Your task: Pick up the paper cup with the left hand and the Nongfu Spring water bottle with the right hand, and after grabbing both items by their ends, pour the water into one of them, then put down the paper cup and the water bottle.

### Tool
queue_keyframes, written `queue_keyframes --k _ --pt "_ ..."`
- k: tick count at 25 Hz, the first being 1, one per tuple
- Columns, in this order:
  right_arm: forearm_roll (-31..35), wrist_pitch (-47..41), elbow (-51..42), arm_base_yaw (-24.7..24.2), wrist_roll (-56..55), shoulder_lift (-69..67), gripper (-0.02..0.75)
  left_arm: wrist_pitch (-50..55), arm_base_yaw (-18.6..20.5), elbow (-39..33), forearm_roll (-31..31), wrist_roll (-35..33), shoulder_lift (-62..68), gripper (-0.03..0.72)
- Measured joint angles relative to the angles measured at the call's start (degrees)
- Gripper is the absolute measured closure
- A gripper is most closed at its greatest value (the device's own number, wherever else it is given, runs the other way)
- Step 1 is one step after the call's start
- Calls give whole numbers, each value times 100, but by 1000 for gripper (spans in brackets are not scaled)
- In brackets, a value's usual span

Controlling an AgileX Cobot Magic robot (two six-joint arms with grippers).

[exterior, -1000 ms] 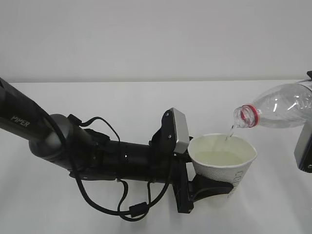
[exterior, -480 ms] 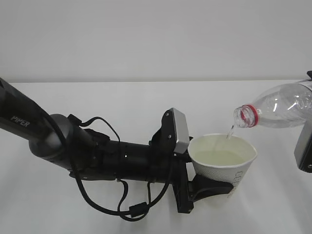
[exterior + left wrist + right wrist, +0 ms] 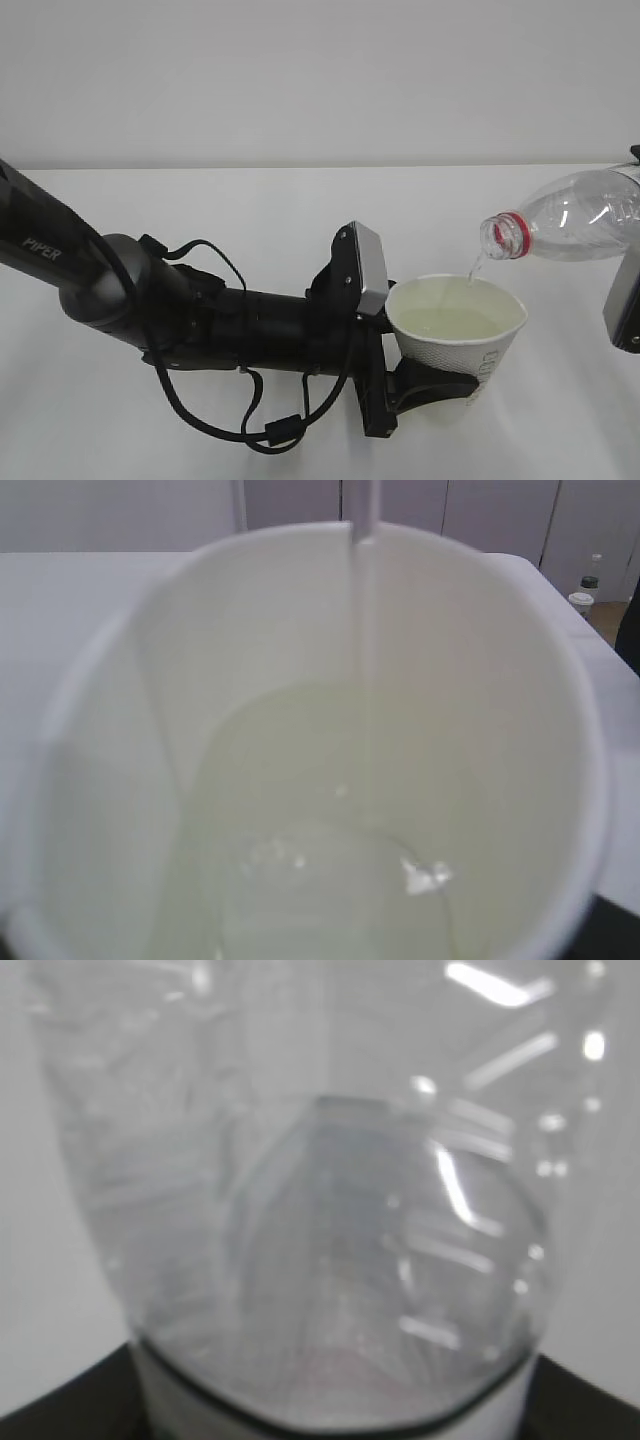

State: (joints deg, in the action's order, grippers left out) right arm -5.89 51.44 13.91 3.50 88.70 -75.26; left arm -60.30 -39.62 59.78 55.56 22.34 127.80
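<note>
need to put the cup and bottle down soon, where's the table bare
Bare table runs behind the left arm back to the wall, and between the paper cup and the right gripper. The front left is crowded by the arm and its looping cable. The bottle hangs over the cup.

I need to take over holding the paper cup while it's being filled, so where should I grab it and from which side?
Grip the paper cup low on its wall, probably from the near right, since the left gripper already clasps the lower left. Its taper widens upward, so a low hold wedges snugly. Stay off the rim: the bottle pours water there.
</note>
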Motion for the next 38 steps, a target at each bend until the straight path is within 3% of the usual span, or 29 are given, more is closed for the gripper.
queue_keyframes --k 38 --pt "24 9 0 0 -1765 0 309 0 0 0 -195 0 0 196"
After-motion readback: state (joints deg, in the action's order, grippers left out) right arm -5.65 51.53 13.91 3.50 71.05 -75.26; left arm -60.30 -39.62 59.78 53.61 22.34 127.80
